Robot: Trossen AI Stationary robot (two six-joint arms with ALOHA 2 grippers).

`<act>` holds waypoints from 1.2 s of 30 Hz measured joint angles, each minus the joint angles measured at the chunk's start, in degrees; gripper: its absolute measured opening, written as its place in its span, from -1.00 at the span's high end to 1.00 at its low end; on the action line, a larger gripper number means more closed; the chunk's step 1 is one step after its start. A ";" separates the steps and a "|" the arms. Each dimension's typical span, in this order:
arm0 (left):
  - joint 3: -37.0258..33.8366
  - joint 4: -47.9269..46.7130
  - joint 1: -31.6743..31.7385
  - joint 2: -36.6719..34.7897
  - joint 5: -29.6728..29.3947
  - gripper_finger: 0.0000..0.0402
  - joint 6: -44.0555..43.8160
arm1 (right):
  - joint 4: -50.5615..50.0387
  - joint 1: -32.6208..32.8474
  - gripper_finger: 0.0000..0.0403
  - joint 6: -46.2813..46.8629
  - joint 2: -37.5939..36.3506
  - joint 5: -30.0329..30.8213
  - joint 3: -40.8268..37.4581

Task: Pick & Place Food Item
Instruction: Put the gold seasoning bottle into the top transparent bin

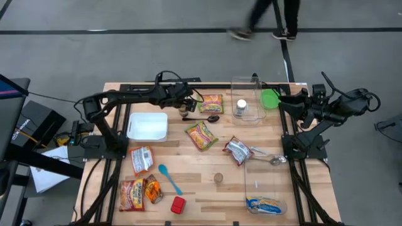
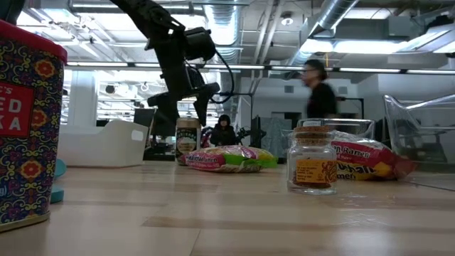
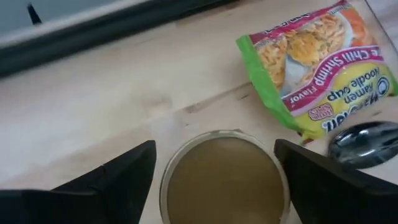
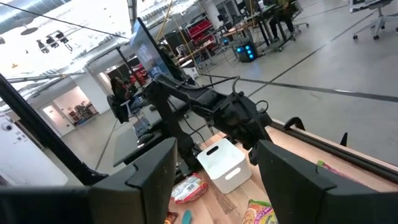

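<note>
A small jar with a tan lid stands upright on its base on the wooden table, beside a green and pink ramen noodle packet and a dark spoon. My left gripper hovers open just above the jar, one finger on either side of the lid, touching nothing. In the high view this gripper is at the far middle of the table. My right gripper stands open and raised at the table's far right, with nothing between its fingers.
A white bin sits left of the jar. Clear containers stand at the far right and the near right. More food packets, a blue spoon and a red can lie nearer. A person walks beyond the table.
</note>
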 joint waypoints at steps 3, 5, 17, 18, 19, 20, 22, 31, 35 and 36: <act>-0.01 0.46 -1.57 -0.78 -1.97 -0.70 1.13 | -0.11 0.00 -0.07 0.60 0.00 -0.78 0.00; -0.11 0.21 -2.90 -1.63 -3.83 -0.76 1.31 | -0.78 0.00 -0.07 1.17 0.00 -1.39 0.00; -0.02 -3.78 -13.76 -3.63 -13.35 -0.88 -12.63 | -3.56 0.00 -0.07 4.68 0.00 -1.52 0.00; -0.02 -4.65 -14.89 -3.63 -14.39 -0.88 -14.42 | -3.55 0.00 -0.07 4.70 0.00 -1.72 0.00; -0.02 -5.43 -15.99 -3.63 -15.62 -0.88 -16.54 | -3.50 0.00 -0.07 4.90 0.00 -1.98 0.00; -0.02 -5.76 -17.09 -3.63 -17.00 -0.88 -18.49 | -3.52 0.00 -0.07 5.12 0.00 -2.33 0.00; -0.02 -5.67 -18.53 -3.63 -19.30 -0.89 -22.08 | -3.54 0.00 -0.07 5.28 0.00 -2.39 0.00; 0.00 1.83 -17.40 4.80 -17.96 -0.93 -27.91 | -3.43 0.00 -0.07 5.71 -0.09 -2.63 0.00; -0.02 6.08 -17.72 8.62 -15.05 -0.89 -33.02 | -3.23 0.00 -0.07 6.15 -0.15 -2.76 0.00; -0.02 5.85 -17.99 9.08 -14.95 -0.88 -34.86 | -3.21 0.00 -0.07 6.15 -0.16 -2.78 0.00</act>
